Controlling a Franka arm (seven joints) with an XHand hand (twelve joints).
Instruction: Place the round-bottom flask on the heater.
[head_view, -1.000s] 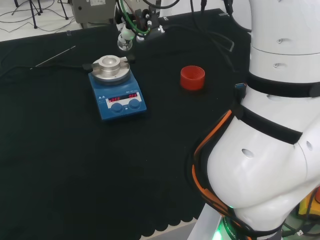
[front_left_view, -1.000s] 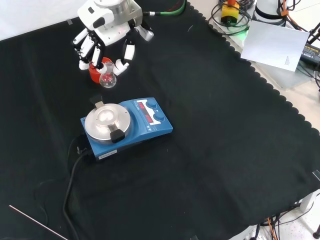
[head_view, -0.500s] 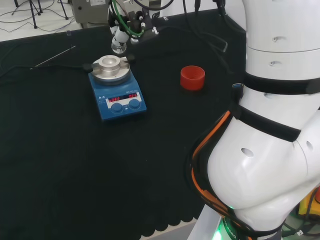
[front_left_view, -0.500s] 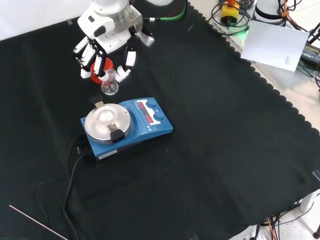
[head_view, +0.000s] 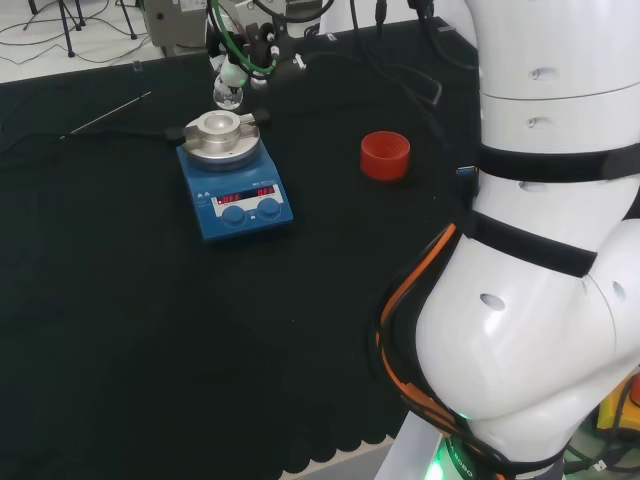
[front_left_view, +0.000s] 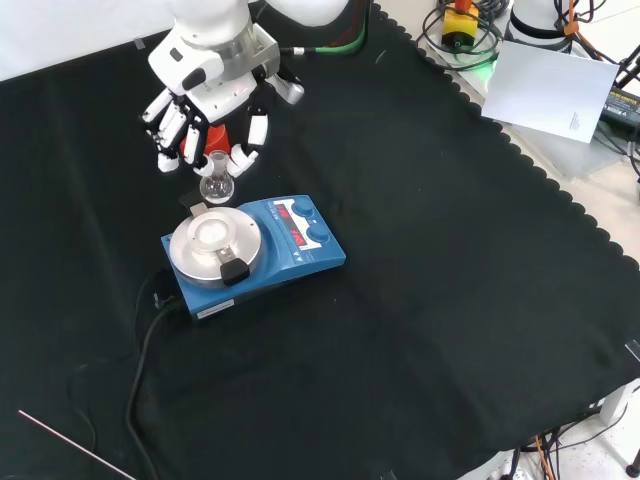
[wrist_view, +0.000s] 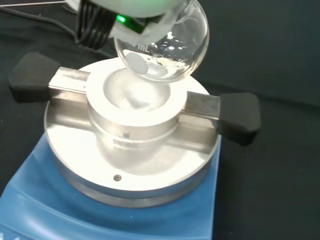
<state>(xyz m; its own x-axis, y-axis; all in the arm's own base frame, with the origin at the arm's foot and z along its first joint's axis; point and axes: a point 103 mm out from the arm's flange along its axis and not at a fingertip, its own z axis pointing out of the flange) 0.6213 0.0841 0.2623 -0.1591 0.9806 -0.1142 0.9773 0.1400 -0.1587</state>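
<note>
A clear round-bottom flask (front_left_view: 215, 183) hangs in the air by its neck, pinched in my hand (front_left_view: 205, 95). In the front view it is just beyond the far edge of the blue heater (front_left_view: 250, 250). From the wrist, the flask's bulb (wrist_view: 162, 47) with a small white marking patch on its glass hovers just above and off-centre of the heater's silver bowl block (wrist_view: 132, 107). In the head view the flask (head_view: 228, 94) hangs just past the heater (head_view: 232, 175), under the hand (head_view: 243, 45).
A red ribbed ring stand (head_view: 385, 155) sits on the cloth to the right of the heater in the head view. The heater's black cable (front_left_view: 145, 350) runs off toward the front view's lower left. A thin metal rod (head_view: 105, 113) lies on the cloth.
The hand has carried the flask away from the red stand toward the heater; the flask now hovers at the edge of the heater's bowl.
</note>
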